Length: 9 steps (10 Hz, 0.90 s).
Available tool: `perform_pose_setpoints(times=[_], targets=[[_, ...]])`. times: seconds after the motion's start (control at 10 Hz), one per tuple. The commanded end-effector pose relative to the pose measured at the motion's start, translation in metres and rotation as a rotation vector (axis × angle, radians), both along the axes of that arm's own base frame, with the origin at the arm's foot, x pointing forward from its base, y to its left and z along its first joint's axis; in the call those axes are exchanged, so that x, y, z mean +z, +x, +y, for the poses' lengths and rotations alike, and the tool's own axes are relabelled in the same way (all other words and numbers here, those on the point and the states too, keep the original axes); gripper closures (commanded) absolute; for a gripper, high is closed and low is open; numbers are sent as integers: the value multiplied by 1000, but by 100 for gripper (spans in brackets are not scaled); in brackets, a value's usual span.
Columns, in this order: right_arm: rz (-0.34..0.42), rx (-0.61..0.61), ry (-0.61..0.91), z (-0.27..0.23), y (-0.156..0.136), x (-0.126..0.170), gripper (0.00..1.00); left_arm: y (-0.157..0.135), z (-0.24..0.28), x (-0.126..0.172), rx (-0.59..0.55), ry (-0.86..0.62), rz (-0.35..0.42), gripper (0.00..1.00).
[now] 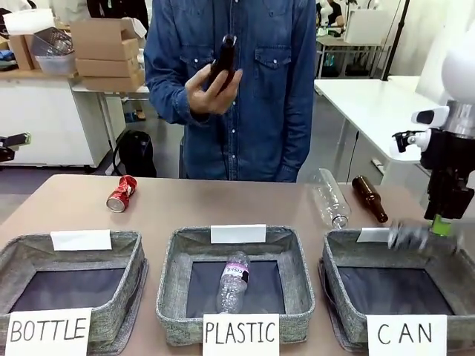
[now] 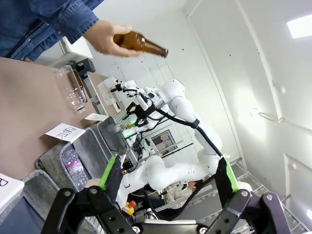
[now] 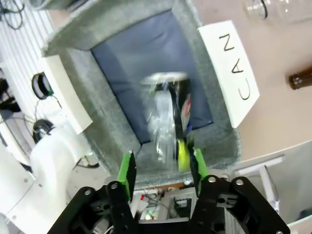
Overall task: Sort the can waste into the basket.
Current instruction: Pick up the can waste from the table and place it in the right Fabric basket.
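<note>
Hanging above the far edge of the basket that carries the white "CAN" sign, the right gripper points down with its jaws parted and clamped on nothing. In the right wrist view the black can is smeared by motion just past the green fingertips, over the basket's dark bottom, with a gap showing between it and one pad. From the front the same can is a grey blur at the basket's far rim, just beside the gripper. The red can lies on its side on the table, behind the "BOTTLE" basket and well apart from the "CAN" one. The left gripper is spread wide with nothing between its pads. Across the table the person's hand holds a brown bottle at chest height. A clear plastic bottle and a second brown bottle lie on the table behind the "CAN" basket, and another plastic bottle rests inside the "PLASTIC" basket.
</note>
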State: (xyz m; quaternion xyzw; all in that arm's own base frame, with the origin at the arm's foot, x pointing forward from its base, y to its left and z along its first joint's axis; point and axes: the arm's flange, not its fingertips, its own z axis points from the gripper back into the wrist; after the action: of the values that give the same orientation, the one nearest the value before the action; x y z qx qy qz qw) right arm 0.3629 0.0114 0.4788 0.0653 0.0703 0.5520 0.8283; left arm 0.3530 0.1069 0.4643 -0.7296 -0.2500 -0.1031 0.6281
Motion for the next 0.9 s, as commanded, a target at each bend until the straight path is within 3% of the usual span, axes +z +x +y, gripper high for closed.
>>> perform_pose_setpoints(times=[0.0, 0.5, 0.7, 0.8], targets=[[-24, 47, -5, -4, 2, -5, 0, 0, -2, 2, 5, -21, -27, 0], [27, 0, 30, 0, 5, -6, 0, 0, -2, 2, 5, -21, -27, 0], [167, -77, 169, 1, 9, 3, 0, 0, -2, 2, 5, -21, -27, 0], [251, -190, 348, 2, 9, 13, 0, 0, -2, 2, 5, -21, -27, 0]])
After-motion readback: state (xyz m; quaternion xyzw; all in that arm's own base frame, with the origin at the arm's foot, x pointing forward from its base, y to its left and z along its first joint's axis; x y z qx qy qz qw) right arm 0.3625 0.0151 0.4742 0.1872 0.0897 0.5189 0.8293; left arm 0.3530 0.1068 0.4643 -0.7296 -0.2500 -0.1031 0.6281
